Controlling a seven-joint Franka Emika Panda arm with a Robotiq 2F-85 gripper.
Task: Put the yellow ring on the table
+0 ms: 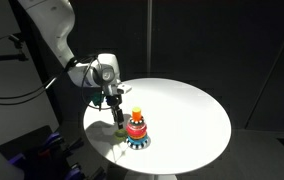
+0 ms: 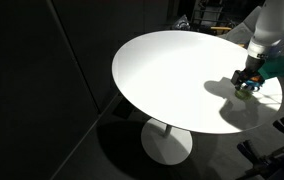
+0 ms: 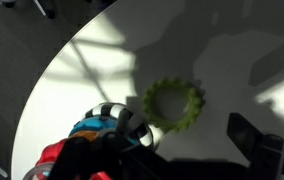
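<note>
In release step, prob done: yellow ring [image 3: 174,104] flat on worktop [image 1: 192,100], just beside stacking toy [image 1: 135,128]. Jaws apart above ring, no contact visible. Needs straight lift next, w/o clipping toy.

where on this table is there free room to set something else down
Most of the white table is bare, everything away from the gripper. Crowded only at that edge: stacking toy, yellow ring beside it.
</note>
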